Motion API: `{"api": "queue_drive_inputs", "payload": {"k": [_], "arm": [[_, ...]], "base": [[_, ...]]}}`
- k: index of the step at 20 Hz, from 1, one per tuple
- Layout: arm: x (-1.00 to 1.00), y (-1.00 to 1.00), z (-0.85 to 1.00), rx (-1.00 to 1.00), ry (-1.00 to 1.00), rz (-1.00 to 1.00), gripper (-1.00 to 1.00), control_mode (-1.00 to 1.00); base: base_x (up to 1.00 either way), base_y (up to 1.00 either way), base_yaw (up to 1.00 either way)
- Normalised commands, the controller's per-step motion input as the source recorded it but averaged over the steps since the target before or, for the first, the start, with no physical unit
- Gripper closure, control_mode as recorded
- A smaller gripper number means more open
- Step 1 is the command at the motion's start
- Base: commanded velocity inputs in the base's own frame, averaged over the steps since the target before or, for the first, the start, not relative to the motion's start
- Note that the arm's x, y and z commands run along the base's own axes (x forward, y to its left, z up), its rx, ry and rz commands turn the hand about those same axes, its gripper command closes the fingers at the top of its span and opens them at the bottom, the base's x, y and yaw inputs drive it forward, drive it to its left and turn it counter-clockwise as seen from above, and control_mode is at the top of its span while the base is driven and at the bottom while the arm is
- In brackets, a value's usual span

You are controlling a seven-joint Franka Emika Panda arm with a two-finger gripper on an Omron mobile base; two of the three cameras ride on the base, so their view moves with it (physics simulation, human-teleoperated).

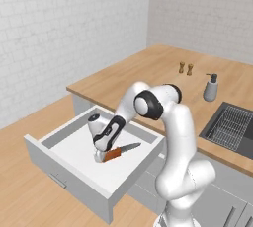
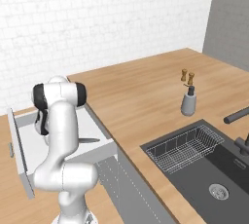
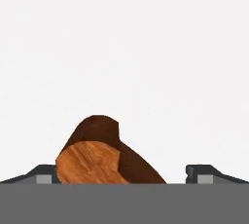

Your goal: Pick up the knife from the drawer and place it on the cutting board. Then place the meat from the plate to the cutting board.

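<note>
The drawer (image 1: 66,168) stands pulled out, white inside with light grey walls. On its floor lies the knife (image 1: 121,151), orange-red handle toward me and grey blade pointing right; its blade (image 2: 90,140) pokes out from behind my arm. My gripper (image 1: 102,157) is down inside the drawer at the handle end, open. In the hand view the handle (image 3: 92,159) rises between the two dark fingertips (image 3: 200,172), nearer the left one, and my gripper (image 3: 121,173) has not closed on it. The cutting board, the meat and the plate are out of view.
A wooden counter (image 2: 141,96) runs behind the drawer. On it stand a grey soap dispenser (image 2: 188,102) and two small shakers (image 2: 187,76). A dark sink with a wire rack (image 2: 185,150) and a faucet (image 2: 238,116) lie to the right.
</note>
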Motion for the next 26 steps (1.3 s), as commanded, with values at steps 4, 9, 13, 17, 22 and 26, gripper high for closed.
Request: {"api": "queue_drive_inputs", "payload": {"k": [4,9,13,17,22,26], "arm": [[0.08,0.0,-0.27,0.0,0.0,0.12,-1.0,-1.0],[0.01,0.0,-0.28,0.0,0.0,0.13,1.0,-1.0],[0.04,0.0,-0.08,0.04,0.04,0.04,1.0,-1.0],[-0.38,0.05,0.22,0.01,0.04,0.02,1.0,-1.0],[-0.79,0.48,0.85,0.0,0.0,0.08,1.0,-1.0],[-0.94,0.73,1.0,0.0,0.02,0.06,1.0,-1.0]], "base": [[0.0,0.0,0.0],[0.0,0.0,0.0],[0.0,0.0,0.0],[0.0,0.0,0.0],[0.0,0.0,0.0],[0.0,0.0,0.0]]}}
